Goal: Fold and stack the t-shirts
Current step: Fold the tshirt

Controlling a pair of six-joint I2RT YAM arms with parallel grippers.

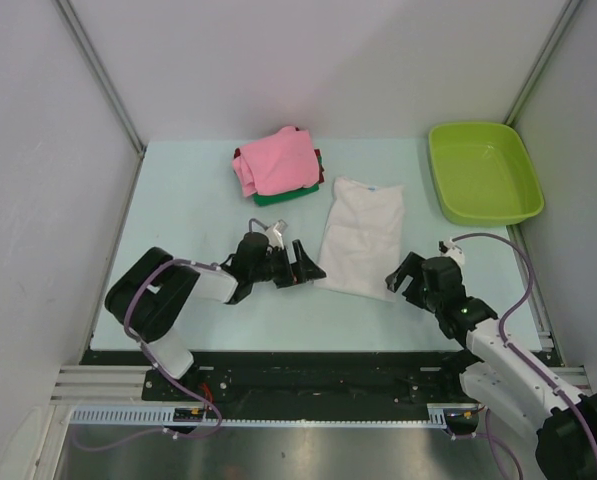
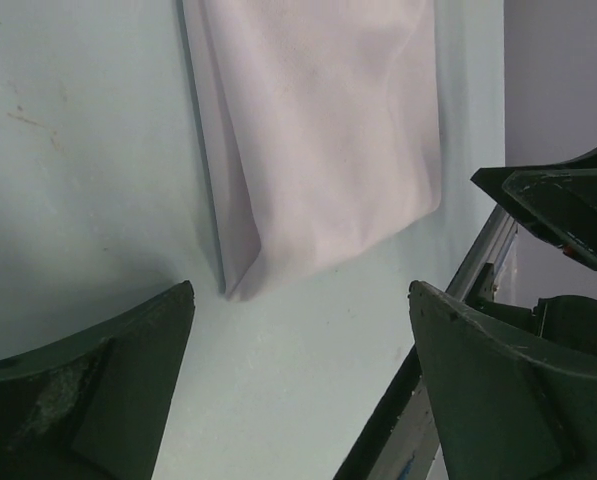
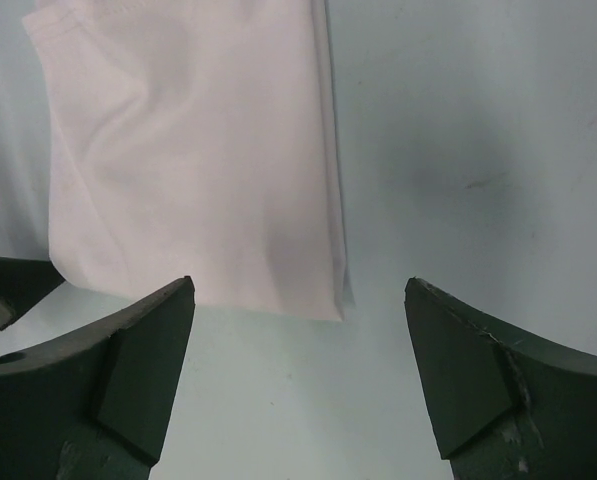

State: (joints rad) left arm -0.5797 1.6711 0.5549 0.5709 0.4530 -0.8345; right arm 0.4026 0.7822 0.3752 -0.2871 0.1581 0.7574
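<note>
Toward the near edge of the table [image 1: 188,200], the left gripper [image 1: 303,270] and right gripper [image 1: 406,280] sit low, both with jaws spread wide and empty. They flank the near end of the folded white t-shirt [image 1: 363,240], just short of it. Farther back, a pink t-shirt [image 1: 278,160] tops a pile over a dark red t-shirt [image 1: 319,165] and a green t-shirt [image 1: 278,197]. A lime-green tub [image 1: 483,170] stands far right.

A plain white t-shirt [image 1: 363,238] is showing, unpatterned, just ahead of the dark left gripper [image 2: 300,300] and the dark right gripper [image 3: 298,295], against the pale mint table [image 1: 178,200]. Farther beyond the left gripper, a pink t-shirt [image 1: 278,160] is covering a dark red t-shirt [image 1: 321,166] and a green t-shirt [image 1: 278,198]. Beyond the right gripper, a lime-green tub [image 1: 483,172] is sitting.
</note>
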